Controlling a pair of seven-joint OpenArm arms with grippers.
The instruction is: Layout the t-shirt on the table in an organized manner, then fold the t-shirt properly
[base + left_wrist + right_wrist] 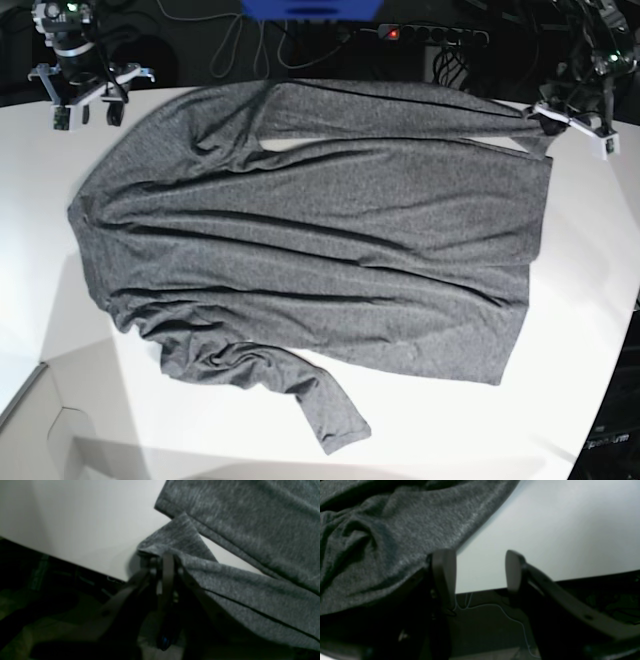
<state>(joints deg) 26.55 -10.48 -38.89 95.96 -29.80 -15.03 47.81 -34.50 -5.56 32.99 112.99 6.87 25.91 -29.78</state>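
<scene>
The charcoal-grey t-shirt (320, 230) lies spread and wrinkled across the white table (585, 300), one long sleeve trailing toward the front edge. At the back right, my left gripper (541, 122) is shut on a corner of the shirt's far sleeve. The left wrist view shows its fingertips (167, 562) pressed together on a folded hem of the t-shirt (250, 520), right at the table (87, 525) edge. My right gripper (88, 108) hangs open at the back left. Its fingers (443, 575) stand apart over the table (557, 525) edge, beside the t-shirt (382, 542), holding nothing.
A power strip (430, 35), cables and a blue object (310, 8) lie behind the table's far edge. The table's curved edge runs close under both grippers, with dark floor beyond. A thin white cable (510, 617) hangs below the edge.
</scene>
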